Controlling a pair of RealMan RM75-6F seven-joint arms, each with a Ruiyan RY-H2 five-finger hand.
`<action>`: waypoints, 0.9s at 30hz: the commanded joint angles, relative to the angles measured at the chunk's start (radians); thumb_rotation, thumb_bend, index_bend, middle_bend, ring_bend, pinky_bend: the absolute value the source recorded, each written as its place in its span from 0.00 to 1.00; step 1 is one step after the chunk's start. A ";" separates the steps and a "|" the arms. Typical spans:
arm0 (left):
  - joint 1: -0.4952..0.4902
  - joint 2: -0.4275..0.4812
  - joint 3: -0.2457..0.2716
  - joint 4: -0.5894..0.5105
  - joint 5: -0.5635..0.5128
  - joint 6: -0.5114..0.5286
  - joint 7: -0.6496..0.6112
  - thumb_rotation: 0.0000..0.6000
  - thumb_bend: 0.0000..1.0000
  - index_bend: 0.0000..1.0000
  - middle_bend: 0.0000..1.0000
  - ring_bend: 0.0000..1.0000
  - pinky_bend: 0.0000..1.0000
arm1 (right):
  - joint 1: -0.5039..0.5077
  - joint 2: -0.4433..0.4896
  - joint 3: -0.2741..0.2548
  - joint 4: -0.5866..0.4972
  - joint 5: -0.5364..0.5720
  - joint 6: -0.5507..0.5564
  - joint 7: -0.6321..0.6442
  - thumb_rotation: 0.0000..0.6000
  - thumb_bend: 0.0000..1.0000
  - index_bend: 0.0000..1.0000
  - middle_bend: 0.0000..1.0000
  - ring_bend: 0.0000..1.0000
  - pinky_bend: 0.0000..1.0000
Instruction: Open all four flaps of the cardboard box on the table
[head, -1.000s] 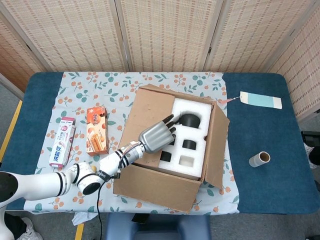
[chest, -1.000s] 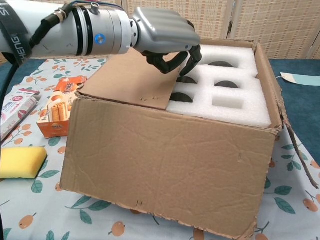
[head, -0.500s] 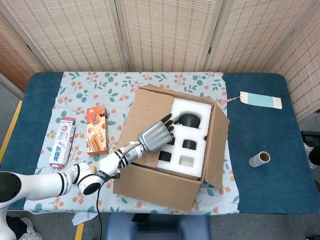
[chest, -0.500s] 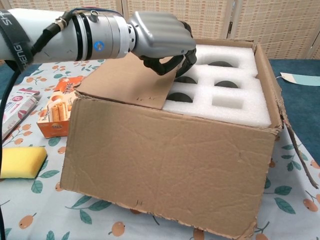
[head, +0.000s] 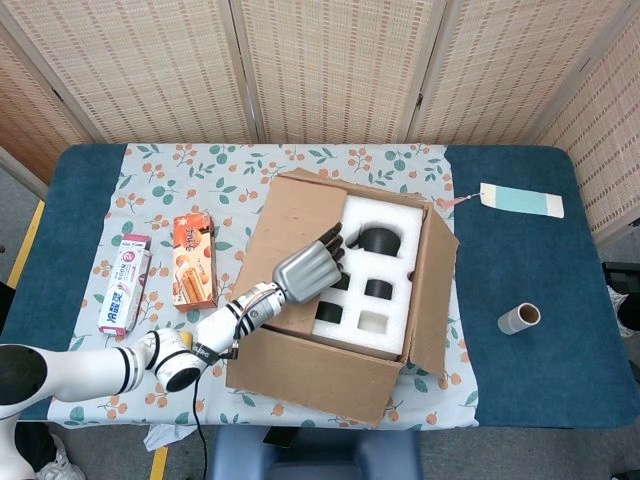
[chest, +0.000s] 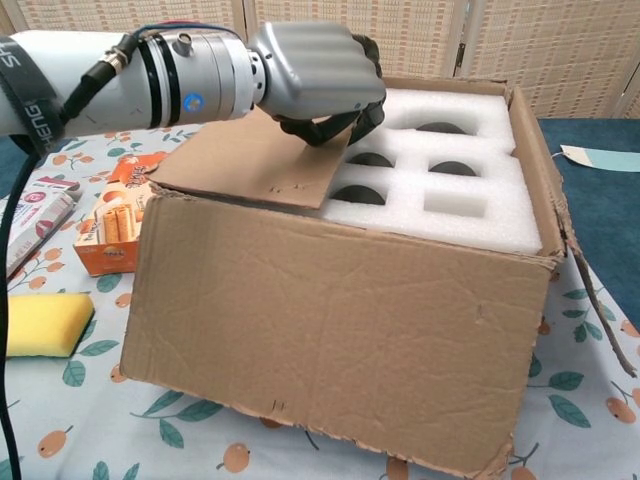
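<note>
1. While sitting mid-bench on the flowered cloth (head: 200, 170), cardboard box (chest: 330, 350) turned slightly askew, long axis running from near edge toward the screens, open top facing up.
2. Left flap (head: 290, 230) not yet thrown back, lying over the left part of the white foam insert (chest: 450, 190); right flap (head: 437, 290) already folded outward and down; near and far flaps seemingly opened too.
3. Left hand (chest: 315, 75) hooked over the free edge of that left flap, fingers (head: 330, 245) curled around it, tips tucked beneath — probably to get purchase for lifting and swinging it outward to the left.
4. Right hand nowhere in either view.
5. Further out: snack box (head: 193, 260) and toothpaste box (head: 123, 283) left of the cardboard box, yellow sponge (chest: 40, 322) by the near left corner, cardboard tube (head: 520, 318) and blue card (head: 520, 199) well apart on the bare blue bench (head: 540, 380) at right.
</note>
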 joint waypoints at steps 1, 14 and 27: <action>0.007 0.001 0.003 -0.012 -0.010 0.023 0.037 1.00 0.98 0.57 0.37 0.22 0.13 | 0.001 0.000 -0.002 0.001 -0.003 -0.002 -0.001 0.55 0.35 0.33 0.00 0.00 0.00; 0.035 0.034 -0.014 -0.098 -0.027 0.144 0.198 1.00 0.98 0.57 0.37 0.25 0.13 | 0.009 0.004 -0.015 -0.007 -0.022 -0.007 -0.013 0.55 0.35 0.33 0.00 0.00 0.00; 0.062 0.144 -0.036 -0.232 -0.176 0.226 0.361 1.00 0.98 0.54 0.35 0.20 0.10 | 0.010 0.004 -0.024 -0.013 -0.029 -0.003 -0.015 0.55 0.35 0.33 0.00 0.00 0.00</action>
